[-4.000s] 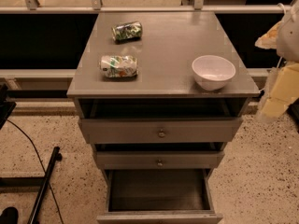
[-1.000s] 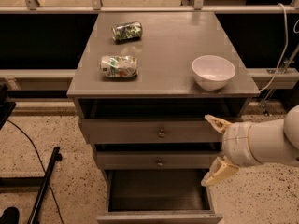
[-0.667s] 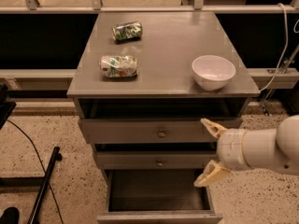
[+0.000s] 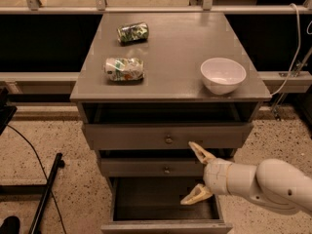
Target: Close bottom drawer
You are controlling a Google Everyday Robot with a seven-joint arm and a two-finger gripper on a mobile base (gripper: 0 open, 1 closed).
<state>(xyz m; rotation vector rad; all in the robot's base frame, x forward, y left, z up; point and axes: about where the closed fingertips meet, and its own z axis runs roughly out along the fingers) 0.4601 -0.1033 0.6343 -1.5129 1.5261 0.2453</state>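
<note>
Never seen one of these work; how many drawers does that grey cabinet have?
3: the top drawer under the tabletop, the middle drawer below it, the bottom drawer lowest, pulled out, gripper open above it.

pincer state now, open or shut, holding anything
Pincer: open, holding nothing, hanging over the pulled-out bottom drawer, in front of the middle drawer.

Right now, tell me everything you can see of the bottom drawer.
The bottom drawer is the lowest of three, grey, and pulled well out toward the camera. Its dark tray looks empty. Only the top edge of its front shows at the picture's lower border, and the knob is out of view. The open gripper hangs above its right side; whether they touch cannot be told.
</note>
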